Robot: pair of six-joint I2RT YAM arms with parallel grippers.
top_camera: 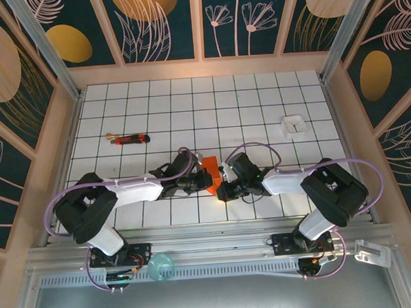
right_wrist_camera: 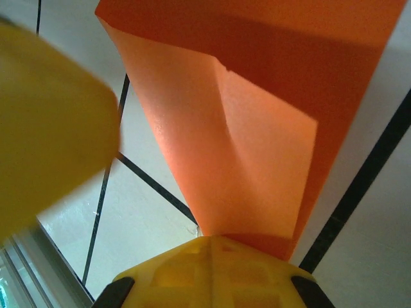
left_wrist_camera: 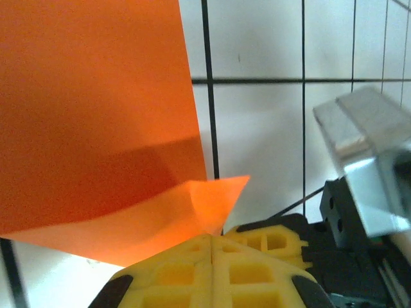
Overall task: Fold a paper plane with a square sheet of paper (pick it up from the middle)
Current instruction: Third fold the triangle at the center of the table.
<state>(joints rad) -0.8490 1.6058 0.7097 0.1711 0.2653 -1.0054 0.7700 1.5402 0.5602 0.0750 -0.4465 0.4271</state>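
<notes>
Centrally, orange paper [top_camera: 209, 173], clamped by left tool [left_wrist_camera: 212, 237], right tool [right_wrist_camera: 212, 240]

Bright orange-red paper [top_camera: 208, 173], partly folded and creased.

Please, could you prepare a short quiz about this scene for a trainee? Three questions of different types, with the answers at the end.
1. True or false: the left gripper and the right gripper are both shut on the orange paper.
2. Where does the red-and-black tool lie? A) on the table, to the left of the paper; B) under the paper; C) in the right gripper.
3. Fill in: the small white square object lies on the ___ half of the table.
Key: 1 true; 2 A; 3 right.
</notes>
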